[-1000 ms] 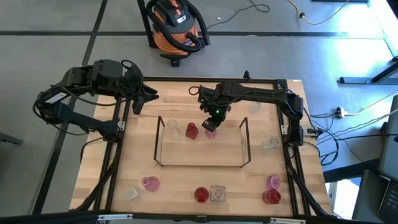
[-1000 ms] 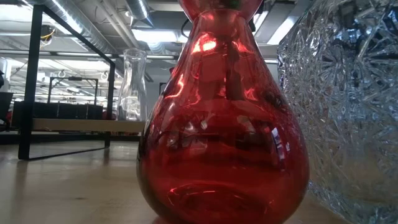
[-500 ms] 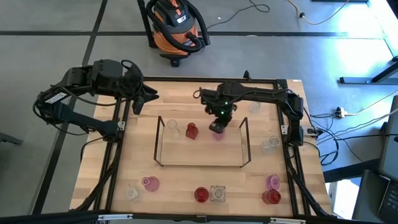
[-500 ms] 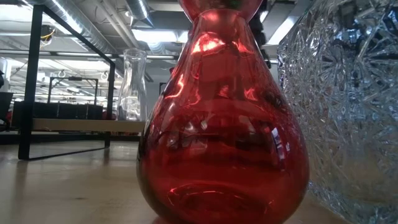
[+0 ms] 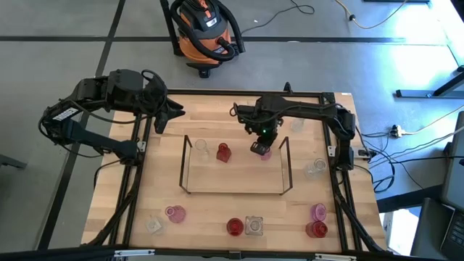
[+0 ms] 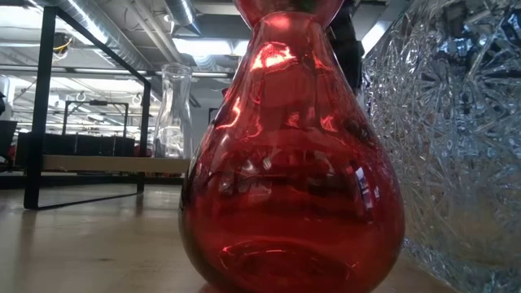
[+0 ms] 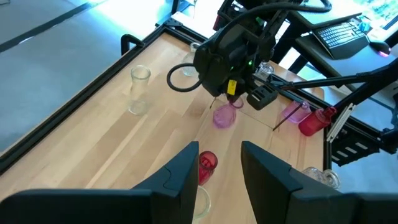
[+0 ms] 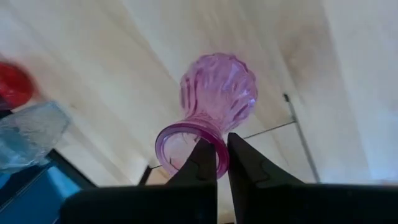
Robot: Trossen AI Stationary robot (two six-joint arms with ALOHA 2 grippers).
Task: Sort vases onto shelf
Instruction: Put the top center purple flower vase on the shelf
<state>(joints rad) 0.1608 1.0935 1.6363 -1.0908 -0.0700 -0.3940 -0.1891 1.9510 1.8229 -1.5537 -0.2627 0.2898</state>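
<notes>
Rightward along the wire shelf (image 5: 286,165) the right gripper (image 5: 259,148) has carried a ribbed pink glass vase (image 8: 217,93), fingers pinching its flared rim. Upper left, the left gripper (image 7: 219,163) waits open.

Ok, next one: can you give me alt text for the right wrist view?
The right gripper pinches the rim of a pink ribbed vase between its two dark fingers, with light wooden boards behind it. A thin dark wire of the shelf crosses behind the vase, and a red vase and a clear glass one sit blurred at the picture's edge.
</notes>
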